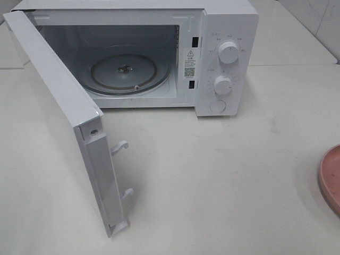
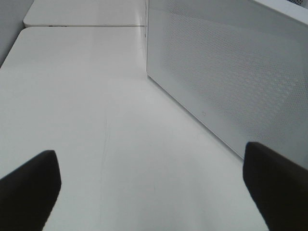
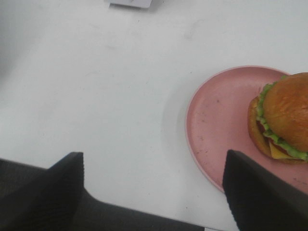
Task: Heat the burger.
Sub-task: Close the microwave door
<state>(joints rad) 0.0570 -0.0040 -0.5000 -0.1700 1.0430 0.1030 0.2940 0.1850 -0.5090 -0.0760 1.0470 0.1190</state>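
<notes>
The burger [image 3: 283, 118], with golden-brown bun, green lettuce and yellow cheese, sits on a pink plate [image 3: 216, 130] in the right wrist view. My right gripper [image 3: 154, 187] is open and empty, hovering above the table beside the plate. In the exterior high view only the plate's edge [image 1: 330, 178] shows at the right border; the burger is out of that view. The white microwave [image 1: 223, 32] stands at the back with its door [image 1: 64, 117] swung wide open and its glass turntable [image 1: 123, 71] bare. My left gripper [image 2: 151, 185] is open and empty, beside the door's perforated outer face [image 2: 226, 72].
The microwave has two round knobs [image 1: 228, 51] and a round button on its right panel. The open door juts far toward the front left of the white table [image 1: 223, 175]. A second table edge [image 2: 82, 24] lies beyond in the left wrist view.
</notes>
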